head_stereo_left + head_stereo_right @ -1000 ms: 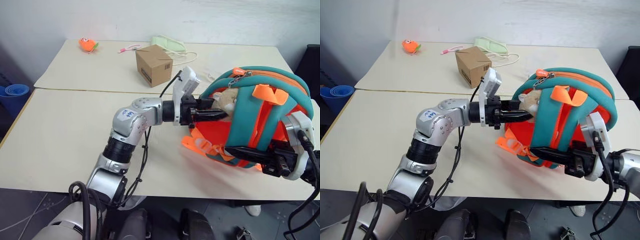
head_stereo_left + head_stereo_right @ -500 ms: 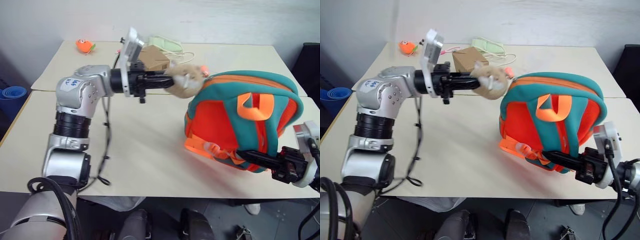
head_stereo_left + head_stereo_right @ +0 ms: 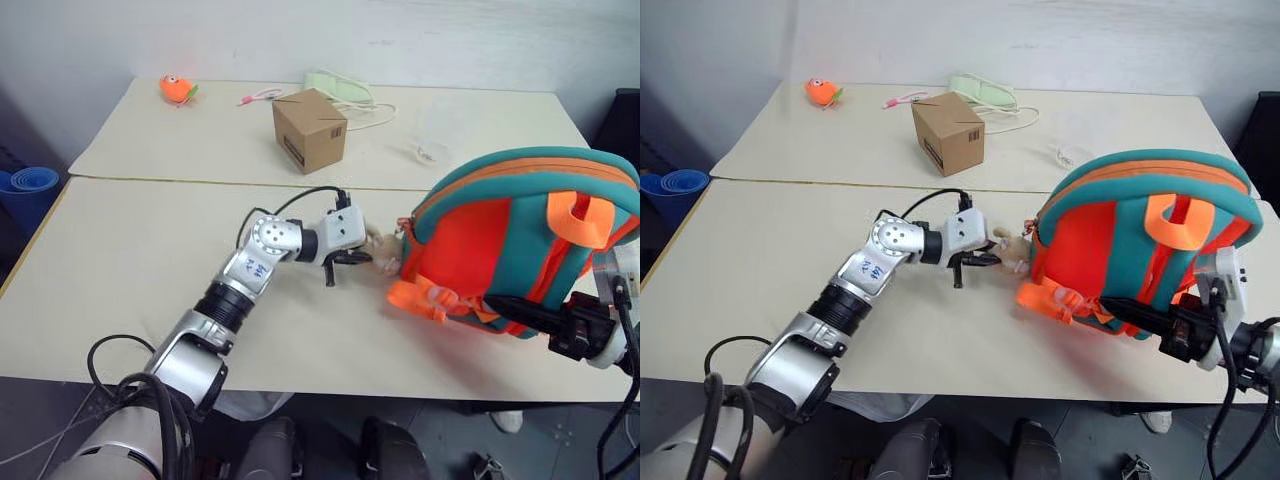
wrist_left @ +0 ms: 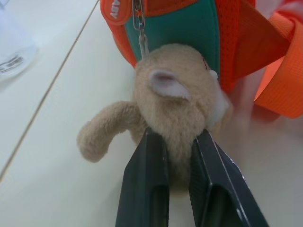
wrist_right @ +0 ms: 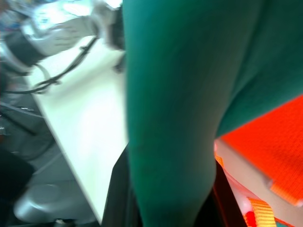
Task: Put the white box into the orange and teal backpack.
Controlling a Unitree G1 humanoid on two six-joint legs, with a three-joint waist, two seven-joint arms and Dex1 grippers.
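Observation:
The orange and teal backpack point(image 3: 500, 240) stands on the near table at the right, leaning left. Its tan plush charm point(image 4: 180, 99) hangs from a chain at the backpack's left side, just above the tabletop. My left gripper point(image 4: 179, 137) is shut on the plush, also seen from above point(image 3: 352, 258). My right gripper point(image 3: 505, 305) is at the backpack's front right, shut on a teal strap point(image 5: 175, 94). The white box point(image 3: 432, 140) lies flat on the far table behind the backpack, faint against the tabletop, its dark lettering showing point(image 4: 12, 54).
A brown cardboard box point(image 3: 310, 130) stands on the far table. An orange toy point(image 3: 177, 89), a pink item point(image 3: 258, 96) and a pale green bundle with a cord point(image 3: 340, 88) lie at the back edge. A rolled blue mat sits off the table's left side.
My left gripper swung up and left with the plush, then came down to the table beside the backpack. The backpack shifted right with the right gripper.

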